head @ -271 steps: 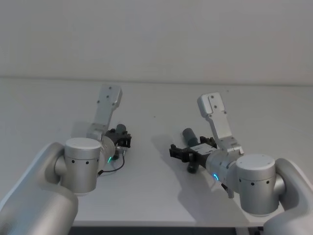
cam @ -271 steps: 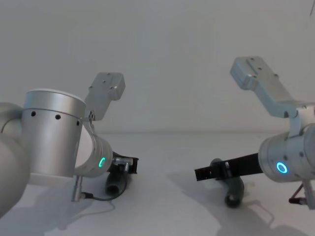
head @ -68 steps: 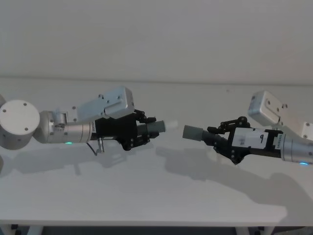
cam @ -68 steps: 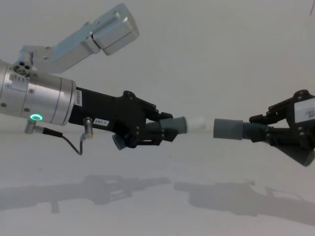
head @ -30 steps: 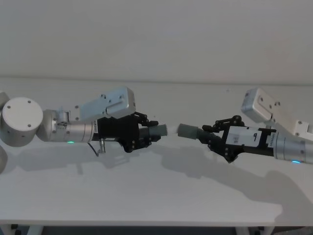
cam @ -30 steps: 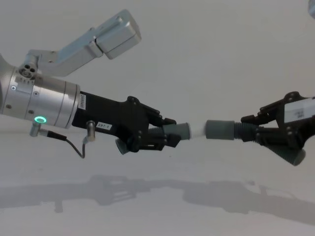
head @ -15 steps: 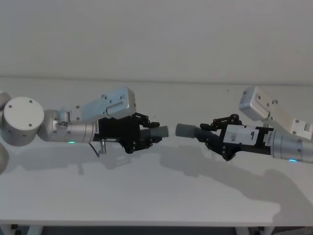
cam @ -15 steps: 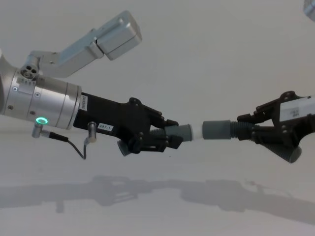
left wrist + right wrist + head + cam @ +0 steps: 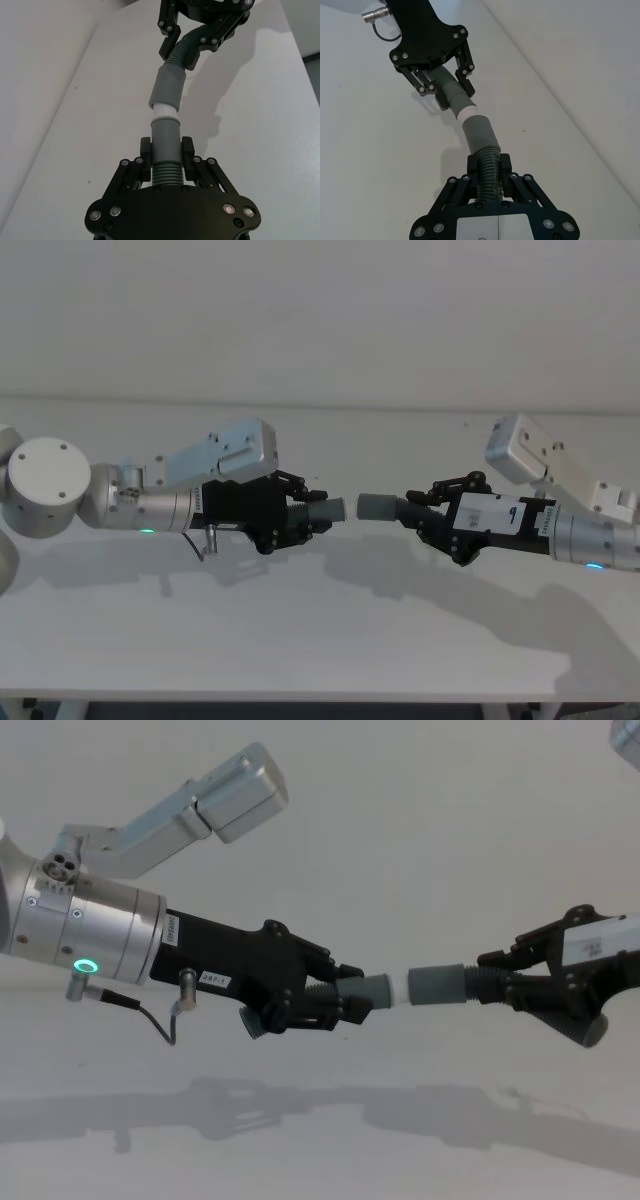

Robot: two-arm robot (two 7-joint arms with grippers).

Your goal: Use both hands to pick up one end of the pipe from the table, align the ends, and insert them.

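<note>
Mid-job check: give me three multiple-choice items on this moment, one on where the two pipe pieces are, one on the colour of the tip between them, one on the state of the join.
1. Where are the two pipe pieces?
A. Both lying on the table
B. Both held in the air above the table, one per tool
C. One held, one on the table

2. What colour is the narrow tip of the left piece?
A. Whitish
B. Orange
C. Green

3. How far along is the join?
A. Fully seated, tip hidden
B. Pieces far apart, pointing away
C. Tip at the other piece's mouth, part of it showing

Answers:
1 B: the left tool grips the left piece and the right tool the right piece, shadows on the table below.
2 A: the tip is pale.
3 C: a whitish band shows between the grey sleeves.
</note>
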